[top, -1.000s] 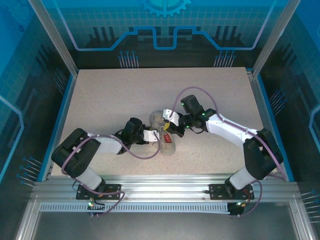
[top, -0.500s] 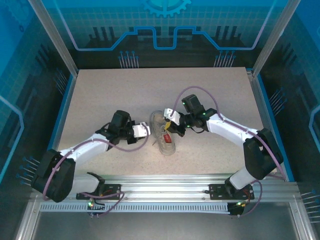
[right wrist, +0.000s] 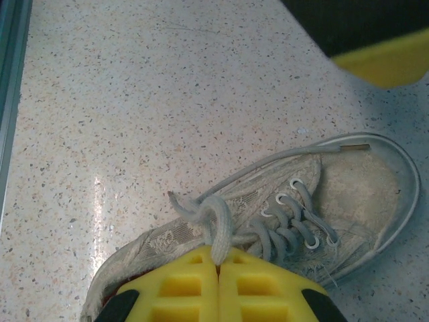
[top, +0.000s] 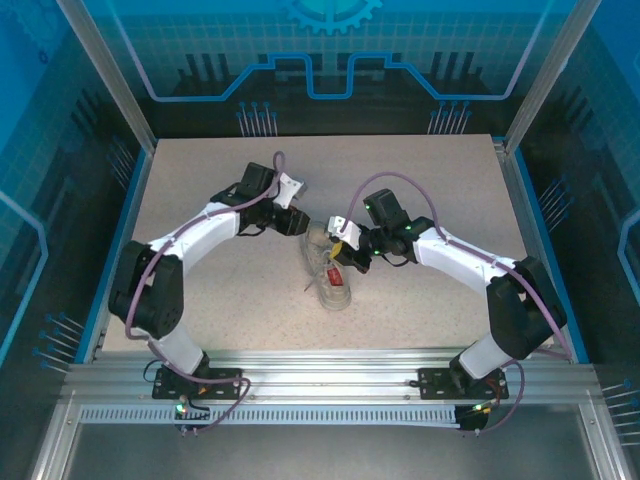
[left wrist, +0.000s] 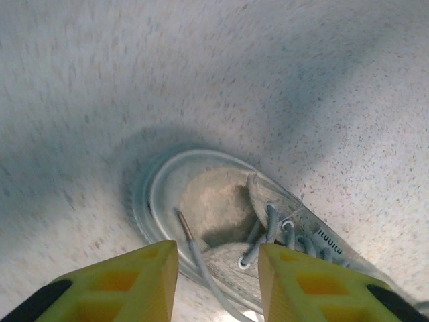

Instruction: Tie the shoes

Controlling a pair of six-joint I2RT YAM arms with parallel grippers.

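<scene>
The speckled beige bench (top: 200, 200), edged in blue along both sides, carries one small whitish-grey sneaker (top: 335, 295) near its middle. The sneaker stands on its sole, toe toward the far edge, heel toward the near edge, with its thin white laces (right wrist: 289, 225) threaded.

We see a speckled beige surface (top: 420, 190), blue trim (top: 118, 235) on its side edges. Blue see-thru walls (top: 200, 50) close it at back & sides, printed w/ grid, circuit lines & a gear logo (top: 330, 12). Alu posts (top: 105, 70) rise from the far corners; a slotted alu rail (top: 330, 375) runs along the near edge. Light's even; a soft glare (right wrist: 99, 194) shows on the surface in the right wrist view.
</scene>
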